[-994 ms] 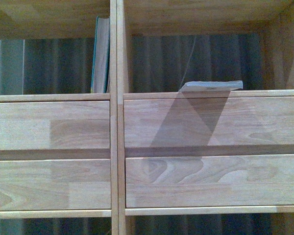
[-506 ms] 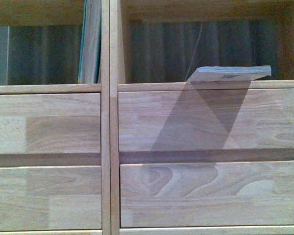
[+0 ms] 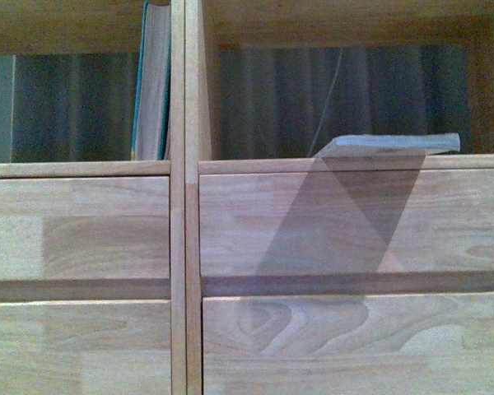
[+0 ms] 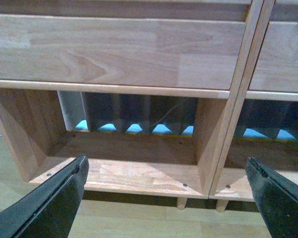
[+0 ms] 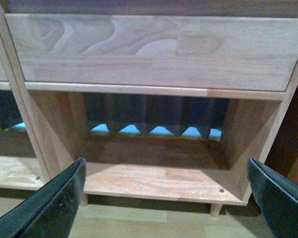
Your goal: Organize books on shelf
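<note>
The left gripper and right gripper are being held wide, empty; the thin white paperback risks being knocked off by clumsy reaching.

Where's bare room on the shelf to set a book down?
Upper left: open left of the teal book, which stands by the divider. Upper right: open between divider and the flat paperback; the front edge is clear there. Bare boards: left bottom compartment and right bottom compartment.
</note>
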Motion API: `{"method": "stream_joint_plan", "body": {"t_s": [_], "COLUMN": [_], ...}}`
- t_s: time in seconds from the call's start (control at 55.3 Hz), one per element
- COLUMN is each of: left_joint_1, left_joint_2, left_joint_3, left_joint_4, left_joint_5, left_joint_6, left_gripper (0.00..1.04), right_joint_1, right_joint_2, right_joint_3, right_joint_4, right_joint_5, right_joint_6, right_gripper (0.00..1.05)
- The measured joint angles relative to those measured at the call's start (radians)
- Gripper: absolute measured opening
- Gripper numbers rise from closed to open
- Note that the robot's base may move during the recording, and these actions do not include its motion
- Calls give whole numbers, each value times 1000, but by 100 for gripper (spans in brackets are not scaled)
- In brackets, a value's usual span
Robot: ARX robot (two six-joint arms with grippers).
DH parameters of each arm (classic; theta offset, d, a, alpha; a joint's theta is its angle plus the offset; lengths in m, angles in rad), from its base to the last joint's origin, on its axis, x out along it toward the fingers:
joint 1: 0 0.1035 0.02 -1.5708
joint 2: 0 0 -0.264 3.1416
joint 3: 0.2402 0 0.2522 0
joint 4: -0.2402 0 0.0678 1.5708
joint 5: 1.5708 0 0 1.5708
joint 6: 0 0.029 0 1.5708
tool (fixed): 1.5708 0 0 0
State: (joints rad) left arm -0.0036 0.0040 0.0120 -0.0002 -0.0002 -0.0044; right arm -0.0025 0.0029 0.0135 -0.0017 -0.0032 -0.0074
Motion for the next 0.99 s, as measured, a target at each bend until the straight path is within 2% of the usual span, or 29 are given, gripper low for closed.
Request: {"method": "stream_joint_plan", "body": {"t_s": [0.85, 0.904, 0.94, 0.994], "left_joint_1": [0, 0, 0, 0], "left_joint_2": [0, 0, 0, 0], "left_joint_3": [0, 0, 0, 0], "left_joint_4": [0, 0, 0, 0], "left_joint_5": [0, 0, -1, 0], "left_joint_6": [0, 0, 0, 0], "left_gripper": [97, 97, 97, 97], "right_joint_1": [0, 31, 68, 100], "right_joint_2": [0, 2, 13, 48], "right_joint_3": [0, -5, -6, -2], "right_joint_4": [0, 60, 153, 238], "right_joint_5": [0, 93, 194, 257], "right_joint_6": [7, -32, -76, -108], "right_gripper": [98, 98, 98, 98]}}
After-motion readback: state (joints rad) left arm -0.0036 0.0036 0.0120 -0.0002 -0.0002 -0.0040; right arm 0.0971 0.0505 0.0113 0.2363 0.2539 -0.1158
